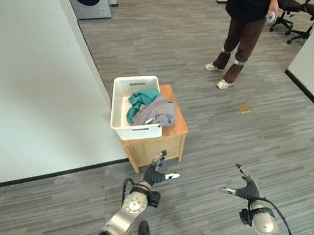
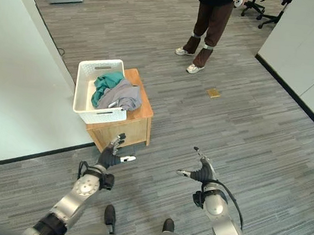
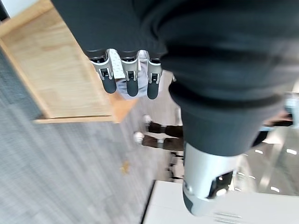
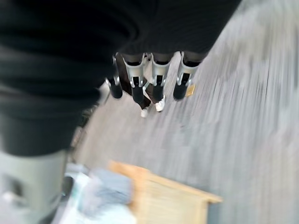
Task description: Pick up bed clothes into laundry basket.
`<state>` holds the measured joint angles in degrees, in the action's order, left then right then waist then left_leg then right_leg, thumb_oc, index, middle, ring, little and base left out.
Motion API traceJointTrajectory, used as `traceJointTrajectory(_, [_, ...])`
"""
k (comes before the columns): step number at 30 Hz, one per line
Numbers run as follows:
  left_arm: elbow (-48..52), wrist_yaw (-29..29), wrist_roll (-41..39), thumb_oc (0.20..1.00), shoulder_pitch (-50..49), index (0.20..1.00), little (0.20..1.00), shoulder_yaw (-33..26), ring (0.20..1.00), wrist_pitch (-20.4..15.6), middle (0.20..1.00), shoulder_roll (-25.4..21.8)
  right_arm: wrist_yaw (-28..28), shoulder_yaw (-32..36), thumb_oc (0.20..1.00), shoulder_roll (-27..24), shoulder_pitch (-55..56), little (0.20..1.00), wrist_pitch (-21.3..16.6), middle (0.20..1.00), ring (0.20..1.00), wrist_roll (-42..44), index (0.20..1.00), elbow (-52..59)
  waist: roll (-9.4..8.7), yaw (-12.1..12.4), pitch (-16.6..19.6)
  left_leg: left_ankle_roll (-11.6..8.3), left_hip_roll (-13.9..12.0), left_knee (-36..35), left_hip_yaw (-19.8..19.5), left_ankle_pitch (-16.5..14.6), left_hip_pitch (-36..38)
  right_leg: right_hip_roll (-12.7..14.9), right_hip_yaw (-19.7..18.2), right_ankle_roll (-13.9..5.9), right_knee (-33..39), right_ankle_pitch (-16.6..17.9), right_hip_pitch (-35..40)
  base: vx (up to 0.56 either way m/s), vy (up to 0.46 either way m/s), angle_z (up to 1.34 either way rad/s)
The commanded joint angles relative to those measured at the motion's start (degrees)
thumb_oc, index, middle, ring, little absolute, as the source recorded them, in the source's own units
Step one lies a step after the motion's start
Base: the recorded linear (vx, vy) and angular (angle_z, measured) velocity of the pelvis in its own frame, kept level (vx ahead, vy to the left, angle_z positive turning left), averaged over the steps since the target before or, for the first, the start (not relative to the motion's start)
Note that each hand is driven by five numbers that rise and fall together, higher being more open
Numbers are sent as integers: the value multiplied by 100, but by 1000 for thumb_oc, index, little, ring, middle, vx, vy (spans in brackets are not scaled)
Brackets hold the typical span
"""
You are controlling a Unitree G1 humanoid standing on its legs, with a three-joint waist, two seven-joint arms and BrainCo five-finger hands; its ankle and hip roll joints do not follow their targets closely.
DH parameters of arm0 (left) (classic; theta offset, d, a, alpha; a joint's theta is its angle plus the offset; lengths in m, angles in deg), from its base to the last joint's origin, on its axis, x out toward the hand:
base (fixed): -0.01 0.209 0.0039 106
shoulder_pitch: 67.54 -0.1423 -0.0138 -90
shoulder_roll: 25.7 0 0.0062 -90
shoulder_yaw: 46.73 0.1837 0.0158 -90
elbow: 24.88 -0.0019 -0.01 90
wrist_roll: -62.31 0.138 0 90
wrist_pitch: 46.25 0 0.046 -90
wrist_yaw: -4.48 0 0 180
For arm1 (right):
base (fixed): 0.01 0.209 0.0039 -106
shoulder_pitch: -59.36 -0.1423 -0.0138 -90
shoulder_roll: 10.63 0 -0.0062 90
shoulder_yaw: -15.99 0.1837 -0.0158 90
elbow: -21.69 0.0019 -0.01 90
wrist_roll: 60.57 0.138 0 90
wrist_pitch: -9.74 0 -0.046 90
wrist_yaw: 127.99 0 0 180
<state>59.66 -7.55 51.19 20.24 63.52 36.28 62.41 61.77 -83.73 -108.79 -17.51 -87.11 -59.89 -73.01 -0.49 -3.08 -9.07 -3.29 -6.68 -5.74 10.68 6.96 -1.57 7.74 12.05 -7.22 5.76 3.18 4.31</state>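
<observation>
White laundry basket (image 1: 134, 110) sits on a small wooden bench (image 1: 173, 131), against a white wall. Two pieces of bed clothes lie inside the basket: a teal cloth (image 1: 139, 101) toward the wall side and a grey cloth (image 1: 157, 112) beside it, partly overlapping, bunched up to about rim height. No loose cloth visible next to the basket.

Left hand (image 1: 155, 174) hovers just in front of the bench, below the basket, fingers (image 3: 132, 79) straight and released, holding nothing. Right hand (image 1: 245, 189) hangs over the floor well to the side of the bench, fingers (image 4: 159, 77) relaxed, thumb spread, empty.

A person (image 1: 240, 31) stands on the floor beyond the basket, well apart. A small yellow object (image 1: 244, 109) lies on the floor between the person and the bench.

Judgement: loading looks finished or nearly so.

Risks:
- Left hand is close to the bench front; a forward reach could knock the bench and shift the basket.
- Basket overhangs the bench on the wall side; a push could tip it.
- Grey cloth rides high; a brush of the fingers could drag it over the rim.
</observation>
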Motion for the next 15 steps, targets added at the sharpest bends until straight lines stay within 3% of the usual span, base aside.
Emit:
traceJointTrajectory(1, [16, 22, -201, 1000, 352, 1000, 1000, -209, 1000, -345, 1000, -184, 76, 270, 1000, -28, -83, 1000, -216, 1000, 1000, 62, 1000, 341, 130, 60, -184, 35, 57, 74, -147, -1298, 782, 68, 496, -6, -969, -564, -687, -95, -8, -1])
traceJointTrajectory(2, [31, 18, -335, 1000, 364, 1000, 1000, -290, 1000, -312, 1000, -203, 243, 267, 1000, -7, -404, 1000, -99, 1000, 1000, -186, 1000, 433, 99, 159, -207, 95, 72, 74, 16, -1326, 804, 192, 704, -113, -1096, -427, -795, -59, -16, -6])
traceJointTrajectory(5, [-9, 46, -358, 1000, 325, 1000, 1000, -334, 1000, -313, 1000, -186, 314, 266, 1000, -39, -556, 1000, -44, 1000, 1000, -335, 1000, 385, 78, 224, -198, 117, 106, 74, 170, -1352, 844, 250, 836, -120, -964, -326, -752, -6, -33, -50])
traceJointTrajectory(10, [-130, 74, -396, 1000, 303, 1000, 1000, -414, 1000, -321, 1000, -162, 570, 507, 1000, -230, -835, 1000, 39, 1000, 1000, -719, 1000, 516, 66, 257, -152, 50, -10, 353, 315, -1456, 1090, 92, 706, 2, -702, -396, -733, 88, -104, -35])
traceJointTrajectory(11, [-117, 91, -423, 1000, 299, 1000, 1000, -426, 1000, -342, 1000, -152, 591, 566, 1000, -298, -886, 1000, 19, 1000, 1000, -758, 1000, 567, 80, 297, -181, -10, -118, 829, 367, -1592, 1029, 23, 704, 66, -573, -470, -554, 114, -158, -25])
traceJointTrajectory(13, [-65, 111, -506, 1000, 266, 1000, 1000, -443, 1000, -390, 1000, -126, 649, 637, 1000, -487, -984, 1000, -19, 1000, 1000, -841, 1000, 638, 73, 446, -313, -174, -425, 2271, 247, -1100, 520, -161, 670, 290, -322, -557, -208, 78, -185, -25])
traceJointTrajectory(14, [-65, 112, -506, 1000, 278, 1000, 1000, -444, 1000, -389, 1000, -126, 649, 643, 1000, -488, -994, 1000, -20, 1000, 1000, -840, 1000, 636, 69, 428, -303, -181, -432, 2325, 216, -1081, 441, -164, 692, 309, -306, -523, -238, 50, -277, -36])
traceJointTrajectory(15, [-35, 72, -539, 1000, 369, 1000, 1000, -379, 1000, -380, 1000, -117, 706, 601, 1000, -670, -1188, 1000, 27, 1000, 1000, -937, 1000, 666, 8, 690, -618, -280, -394, 3914, -313, -557, -380, -271, 574, 542, -157, -650, 104, 49, -258, -53])
